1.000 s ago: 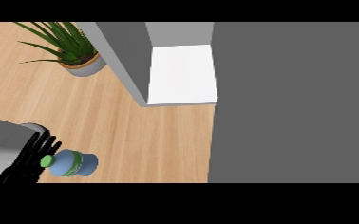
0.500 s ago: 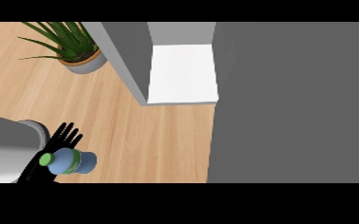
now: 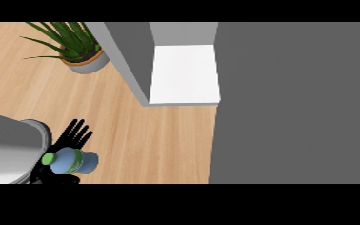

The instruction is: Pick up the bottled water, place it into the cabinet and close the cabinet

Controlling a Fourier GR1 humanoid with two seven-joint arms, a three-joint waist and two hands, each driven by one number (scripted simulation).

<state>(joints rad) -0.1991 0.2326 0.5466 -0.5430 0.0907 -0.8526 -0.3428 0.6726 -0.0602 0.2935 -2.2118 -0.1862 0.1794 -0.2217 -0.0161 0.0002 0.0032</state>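
The bottled water [image 3: 74,161] is light blue with a green cap and a green band. It stands on the wooden counter [image 3: 141,138] at the lower left. My left hand [image 3: 73,133] comes in from the lower left edge on a grey forearm [image 3: 17,148]. Its fingers are straight and spread just beyond the bottle's top, and a dark part of the hand also shows below the bottle. The hand is open and partly hidden behind the bottle. The grey cabinet [image 3: 130,57] stands at the upper middle with its white inner floor [image 3: 186,74] showing. My right hand is out of view.
A potted plant [image 3: 81,52] with long green leaves stands in a grey pot at the upper left, next to the cabinet's side wall. A large dark grey panel [image 3: 288,105] fills the right half of the view. Bare wood lies between the bottle and the cabinet.
My left hand's fingers went from beside the bottle to past its top. The forearm came further into view. The bottle has barely shifted.
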